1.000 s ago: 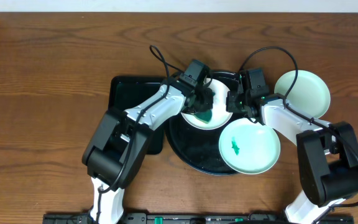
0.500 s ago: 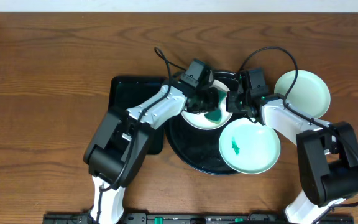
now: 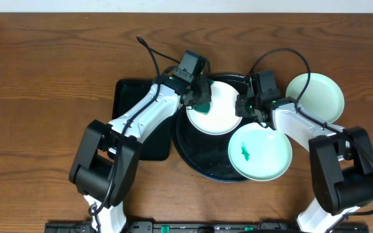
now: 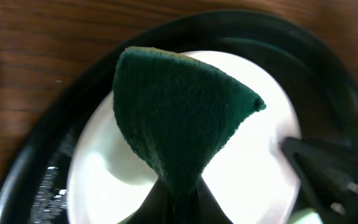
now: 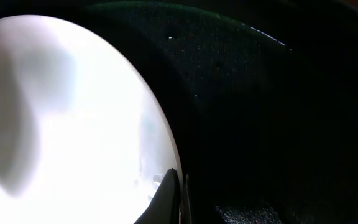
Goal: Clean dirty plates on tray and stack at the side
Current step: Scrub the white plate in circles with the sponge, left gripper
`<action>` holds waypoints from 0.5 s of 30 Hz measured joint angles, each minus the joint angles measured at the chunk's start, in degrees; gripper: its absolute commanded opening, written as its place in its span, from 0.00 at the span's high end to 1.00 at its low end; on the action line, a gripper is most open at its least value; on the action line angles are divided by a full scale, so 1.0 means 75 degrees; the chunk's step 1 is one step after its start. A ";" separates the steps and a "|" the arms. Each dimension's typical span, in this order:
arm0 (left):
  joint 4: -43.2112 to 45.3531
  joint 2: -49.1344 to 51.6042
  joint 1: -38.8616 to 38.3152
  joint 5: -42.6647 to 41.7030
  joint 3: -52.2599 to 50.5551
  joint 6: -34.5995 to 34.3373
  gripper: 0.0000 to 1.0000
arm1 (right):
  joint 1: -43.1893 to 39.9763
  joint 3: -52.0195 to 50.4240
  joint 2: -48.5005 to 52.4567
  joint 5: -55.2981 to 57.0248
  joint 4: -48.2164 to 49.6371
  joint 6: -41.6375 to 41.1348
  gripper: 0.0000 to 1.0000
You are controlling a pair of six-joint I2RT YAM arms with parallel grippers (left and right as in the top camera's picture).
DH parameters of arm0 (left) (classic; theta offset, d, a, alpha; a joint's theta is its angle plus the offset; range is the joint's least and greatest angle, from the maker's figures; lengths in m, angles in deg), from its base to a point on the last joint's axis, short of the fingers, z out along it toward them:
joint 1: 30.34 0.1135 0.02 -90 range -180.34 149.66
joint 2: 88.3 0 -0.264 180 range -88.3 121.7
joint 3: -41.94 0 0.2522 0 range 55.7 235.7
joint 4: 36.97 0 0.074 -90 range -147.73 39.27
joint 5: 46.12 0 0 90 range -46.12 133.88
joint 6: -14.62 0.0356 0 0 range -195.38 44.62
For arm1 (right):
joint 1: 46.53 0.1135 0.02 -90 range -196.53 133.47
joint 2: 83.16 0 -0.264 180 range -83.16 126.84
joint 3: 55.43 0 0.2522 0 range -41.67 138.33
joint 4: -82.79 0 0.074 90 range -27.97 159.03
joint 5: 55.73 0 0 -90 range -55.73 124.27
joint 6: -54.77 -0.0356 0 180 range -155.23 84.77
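The left pincer (image 3: 199, 103) is clamped on a dark green sponge (image 4: 179, 118), held over the left part of a round white plate (image 3: 220, 116) that lies at the back of the large round glossy black tray (image 3: 203, 162). The right pincer (image 3: 243, 107) is pinched tight on that plate's right rim. A second pale-mint plate (image 3: 267, 162) with a green smear (image 3: 245, 153) overlaps the tray's front right rim; a third pale-mint plate (image 3: 316, 96) sits on the wooden table (image 3: 44, 77), right of the tray
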 measured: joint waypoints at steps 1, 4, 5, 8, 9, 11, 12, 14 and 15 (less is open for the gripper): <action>-0.0029 0.0006 0.0000 0.0099 0.0000 0.0029 0.93 | 0.0000 0.0000 0.0000 0.0000 0.0000 -0.0003 0.99; -0.0035 0.0009 -0.0006 0.0437 0.0000 0.0082 0.93 | 0.0000 0.0000 0.0000 0.0000 0.0000 -0.0003 0.99; -0.0032 0.0023 -0.0006 0.0522 -0.0003 0.0082 0.92 | 0.0000 -0.0003 0.0000 0.0000 0.0003 -0.0003 0.99; -0.0038 0.0111 -0.0006 0.0737 -0.0009 0.0085 0.93 | 0.0000 0.0000 0.0000 0.0000 0.0003 0.0000 0.99; -0.0038 0.0160 -0.0006 0.0769 -0.0009 0.0087 0.93 | 0.0000 -0.0003 0.0000 0.0000 0.0003 -0.0003 0.99; -0.0038 0.0259 -0.0006 0.0854 -0.0009 0.0085 0.93 | 0.0000 0.0000 0.0000 0.0000 0.0003 -0.0003 0.99; -0.0038 0.0306 -0.0006 0.0863 -0.0009 0.0085 0.93 | 0.0000 0.0000 0.0000 -0.0003 0.0003 0.0000 0.99; -0.0035 0.0399 -0.0026 0.0889 -0.0009 0.0085 0.93 | 0.0000 0.0000 0.0000 -0.0003 0.0006 0.0000 0.99; -0.0029 0.0446 -0.0038 0.0901 -0.0009 0.0085 0.93 | 0.0000 0.0000 0.0000 -0.0003 0.0006 -0.0003 0.99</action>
